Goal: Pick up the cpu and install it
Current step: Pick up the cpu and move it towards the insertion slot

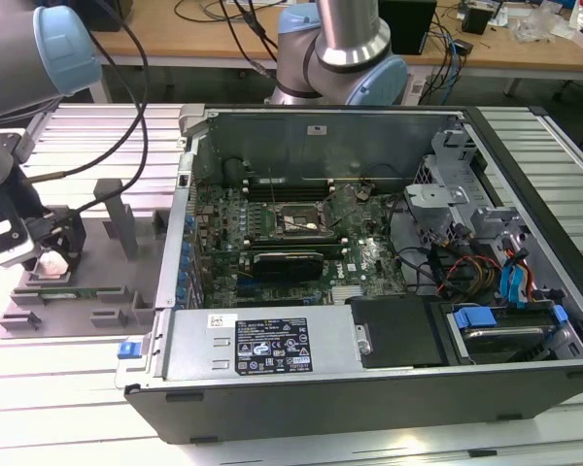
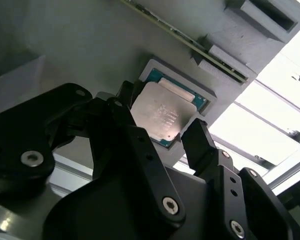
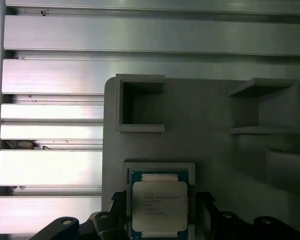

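The cpu is seen seated in a grey holder, flanked by jaws held apart.

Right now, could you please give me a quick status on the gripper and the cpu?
Gripper open, fingers straddling the cpu. Cpu seated flat in its grey holder recess, not lifted. Nothing between fingers and cpu.

You've got the small flat square silvery cpu lying in a square recess of the grey plastic fixture tray, which sits on the ribbed metal table. The black gripper straddles the cpu, one finger each side with gaps. The long green memory stick stands in slotted holders beside the cpu's recess. The open black computer case stands just beside the tray, on the exterior view's right.
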